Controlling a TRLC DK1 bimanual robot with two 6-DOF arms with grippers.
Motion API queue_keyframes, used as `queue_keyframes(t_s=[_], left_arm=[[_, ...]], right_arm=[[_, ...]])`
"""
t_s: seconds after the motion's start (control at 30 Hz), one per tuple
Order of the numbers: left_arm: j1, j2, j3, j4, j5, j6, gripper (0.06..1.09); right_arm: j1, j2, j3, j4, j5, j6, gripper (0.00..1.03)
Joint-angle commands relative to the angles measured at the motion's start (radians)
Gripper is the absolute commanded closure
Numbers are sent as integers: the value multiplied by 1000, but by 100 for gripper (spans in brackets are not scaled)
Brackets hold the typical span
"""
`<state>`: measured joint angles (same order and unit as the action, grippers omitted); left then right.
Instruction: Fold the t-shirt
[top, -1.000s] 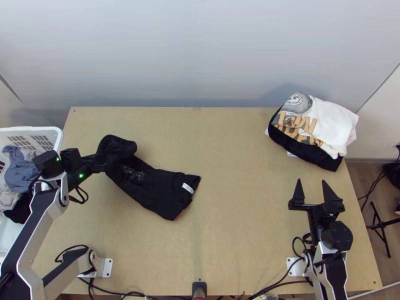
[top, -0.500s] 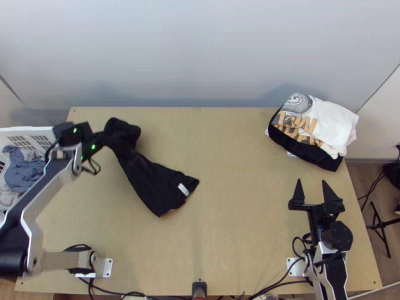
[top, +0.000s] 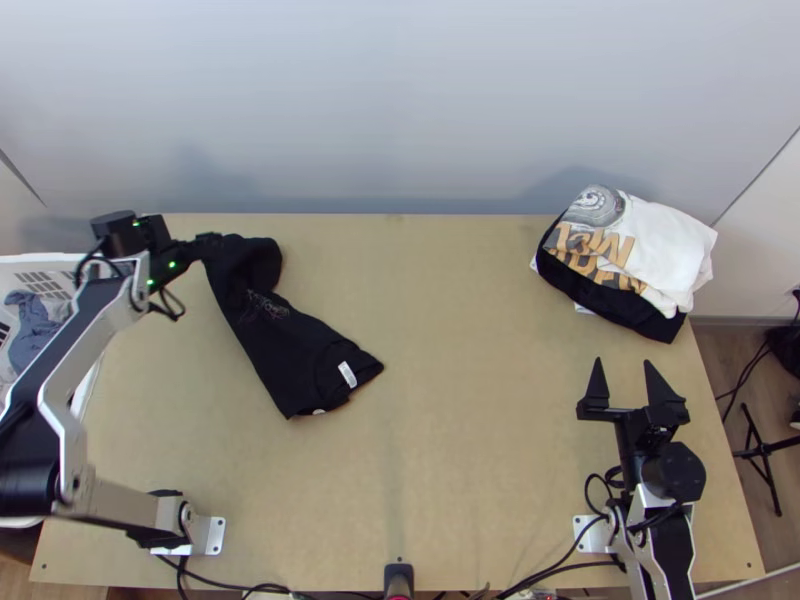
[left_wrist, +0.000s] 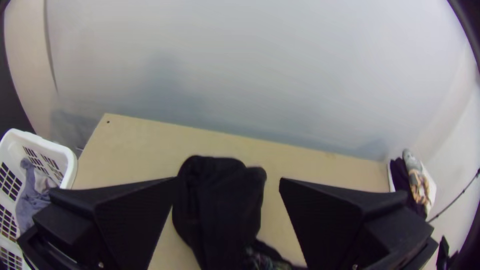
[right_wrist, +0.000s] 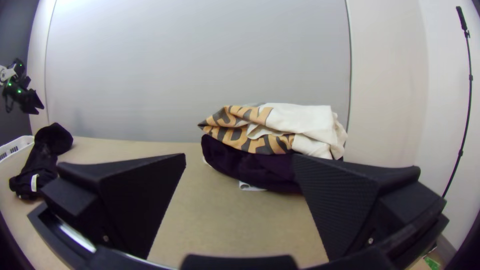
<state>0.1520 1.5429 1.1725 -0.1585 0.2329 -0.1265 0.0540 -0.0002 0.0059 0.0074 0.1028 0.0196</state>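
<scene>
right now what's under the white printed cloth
Under the white cloth lies a dark cloth, with a bit of white fabric poking out below that. The rest is covered, so I can't tell how many layers there are.

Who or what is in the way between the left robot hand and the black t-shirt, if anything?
Nothing that I can see. The left gripper is open and raised above the t-shirt, with nothing in between. The pile of clothes is way over on the table's other side.

The left arm (top: 62, 348) hides part of the laundry basket (top: 35, 259); the black t-shirt's (top: 285, 350) print (top: 268, 305) looks too small to tell.
</scene>
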Motion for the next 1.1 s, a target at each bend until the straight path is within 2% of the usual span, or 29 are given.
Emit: queue_keyframes(t_s=[0.0, 0.03, 0.13, 0.23, 0.37, 0.43, 0.53, 0.63, 0.7, 0.73, 0.8, 1.0, 1.07], left_arm=[[-11, -237, -24, -497, 54, 364, 10], [-14, -283, -45, -585, 55, 487, 11], [-42, -417, -116, -773, 66, 754, 11], [-83, -478, -166, -951, 77, 932, 11], [-223, -572, -274, -995, 89, 926, 11], [-322, -630, -330, -1012, 71, 901, 16], [-485, -708, -407, -931, 52, 808, 16], [-678, -756, -471, -814, -29, 677, 20], [-790, -773, -524, -681, -129, 608, 22], [-829, -762, -540, -645, -176, 596, 26], [-858, -724, -568, -550, -210, 571, 29], [-856, -633, -594, -394, -222, 547, 29], [-858, -607, -616, -332, -265, 551, 29]], right_arm=[[0, 0, 0, 0, 0, 0, 4], [0, 0, 2, 0, 0, 0, 4], [0, 0, 0, 0, 0, 0, 4], [0, 0, 0, 0, 0, 0, 4], [0, 0, 0, 0, 0, 0, 4], [0, 0, 0, 0, 0, 0, 4], [0, 0, 0, 0, 0, 0, 4], [0, 0, 0, 0, 0, 0, 3], [0, 0, 0, 0, 0, 0, 4], [0, 0, 0, 0, 0, 0, 4], [0, 0, 0, 0, 0, 0, 4], [0, 0, 0, 0, 0, 0, 4], [0, 0, 0, 0, 0, 0, 4]])
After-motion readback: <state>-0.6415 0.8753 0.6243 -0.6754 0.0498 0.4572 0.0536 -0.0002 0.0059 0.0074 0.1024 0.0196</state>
